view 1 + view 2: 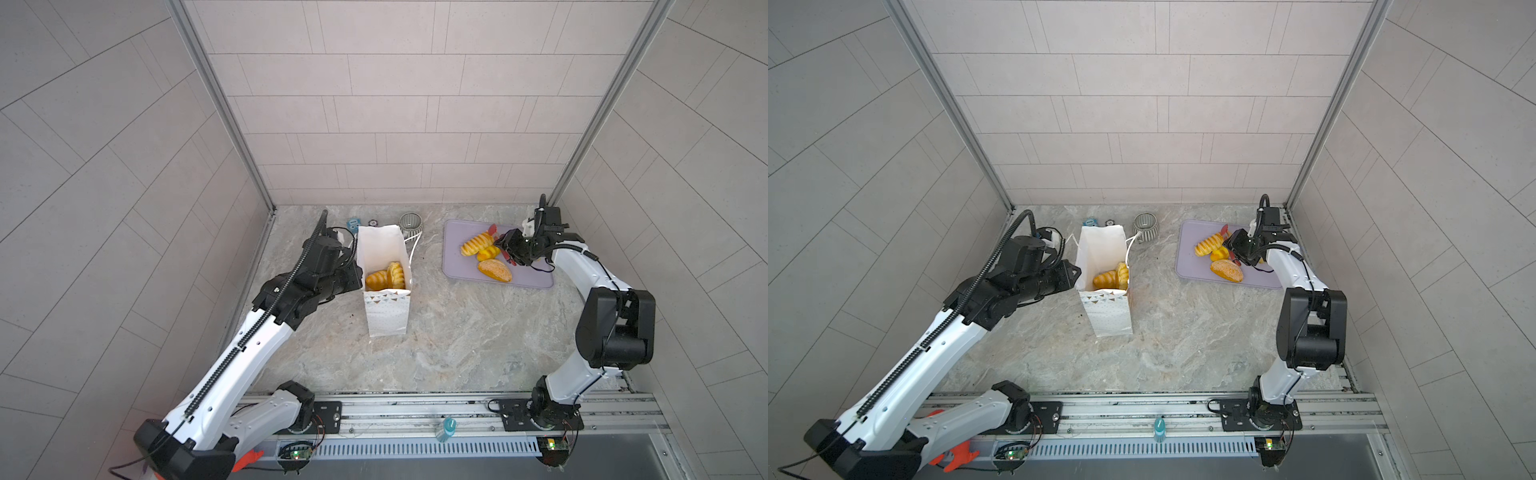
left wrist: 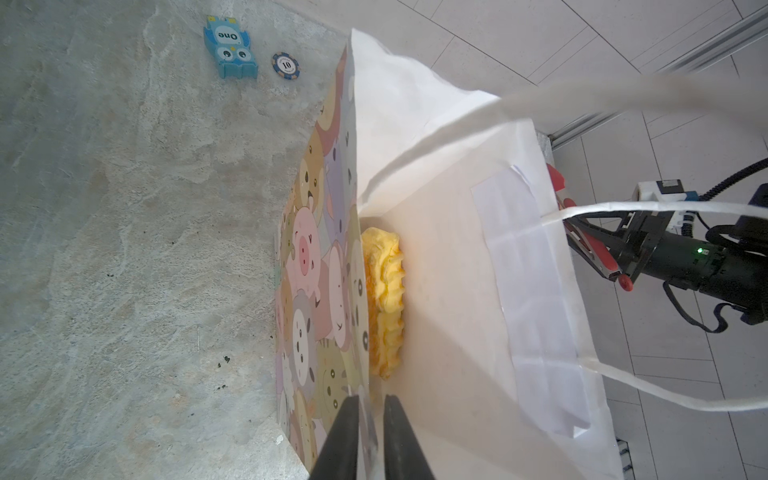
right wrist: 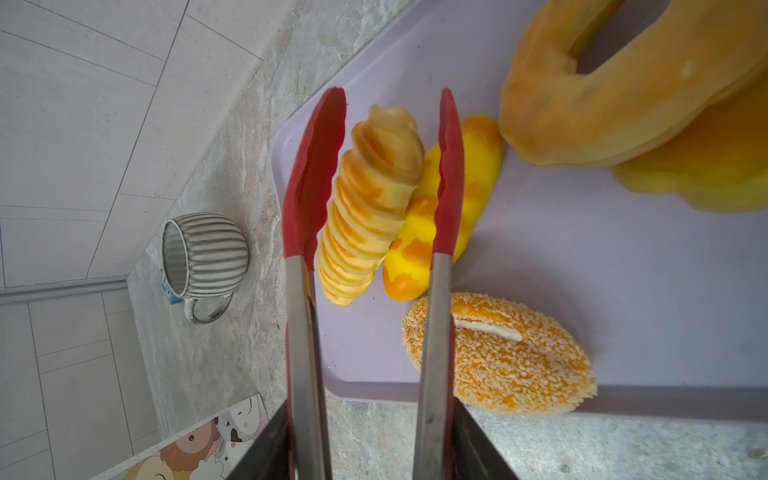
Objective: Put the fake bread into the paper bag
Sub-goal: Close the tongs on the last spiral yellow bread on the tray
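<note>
The white paper bag (image 1: 384,249) (image 1: 1102,249) stands upright with two golden fake breads (image 1: 386,276) (image 2: 384,299) inside. My left gripper (image 2: 370,415) (image 1: 357,278) is shut on the bag's printed side wall at the rim. My right gripper (image 3: 370,440) (image 1: 515,249) is shut on the red-tipped tongs (image 3: 311,178). The open tong tips straddle a ridged loaf (image 3: 370,199) (image 1: 477,243) on the lilac tray (image 1: 532,278). Also on the tray lie a spotted yellow bun (image 3: 415,232), a sesame bun (image 3: 498,357) (image 1: 494,270) and a ring bagel (image 3: 623,83).
A grey ribbed mug (image 1: 410,221) (image 3: 203,253) stands behind the bag near the back wall. A blue owl block (image 2: 230,48) and a poker chip (image 2: 286,65) lie beside it. A teal brush (image 1: 445,430) rests on the front rail.
</note>
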